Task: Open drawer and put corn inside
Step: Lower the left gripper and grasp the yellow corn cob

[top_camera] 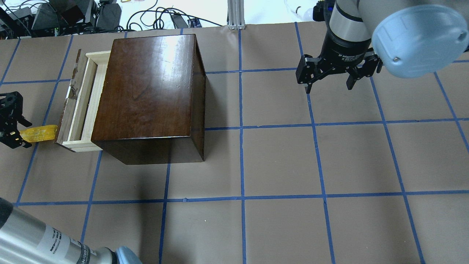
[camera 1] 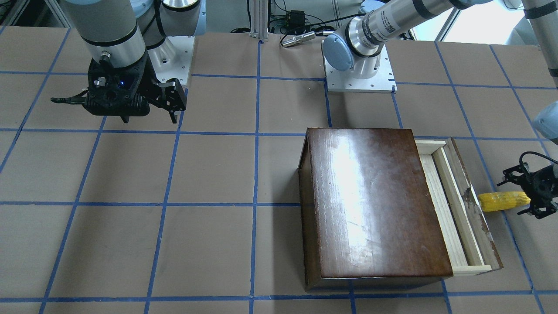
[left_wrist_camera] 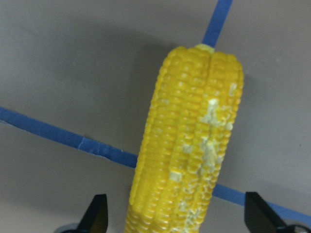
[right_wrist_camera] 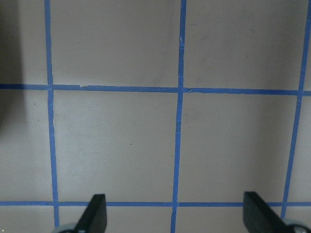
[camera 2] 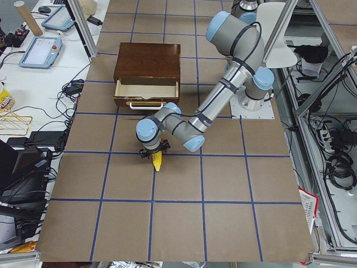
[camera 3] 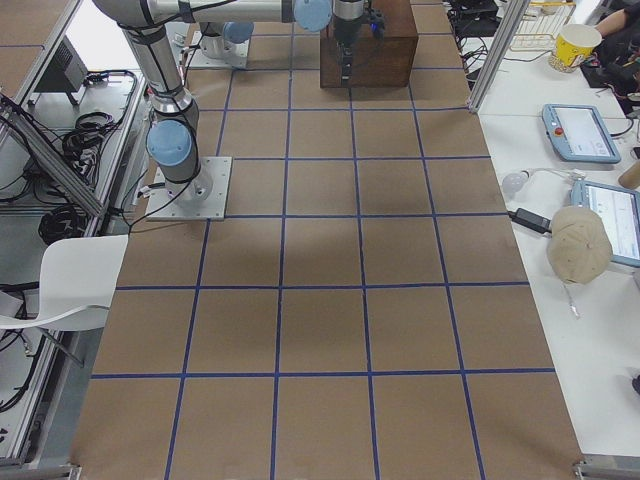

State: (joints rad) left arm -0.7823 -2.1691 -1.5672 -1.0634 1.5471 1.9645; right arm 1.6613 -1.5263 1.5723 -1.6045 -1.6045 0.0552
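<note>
The dark-brown box (camera 1: pixel 375 200) has its drawer (camera 1: pixel 440 209) pulled partly out; the pale wood inside looks empty, also in the overhead view (top_camera: pixel 86 102). The yellow corn (camera 1: pixel 503 201) lies outside the drawer, one end close to the dark front panel (camera 1: pixel 473 205). My left gripper (camera 1: pixel 516 198) is open, with the corn's other end between its spread fingers; the left wrist view shows the corn (left_wrist_camera: pixel 189 145) with gaps on both sides. My right gripper (top_camera: pixel 328 86) is open and empty, hovering far from the box.
The table (top_camera: pixel 278 161) is brown with a grid of blue tape. The arm bases (camera 1: pixel 362 74) stand at the robot's edge. The exterior left view shows a white handle (camera 2: pixel 144 104) on the drawer front. Monitors and cables lie beyond the table's edges.
</note>
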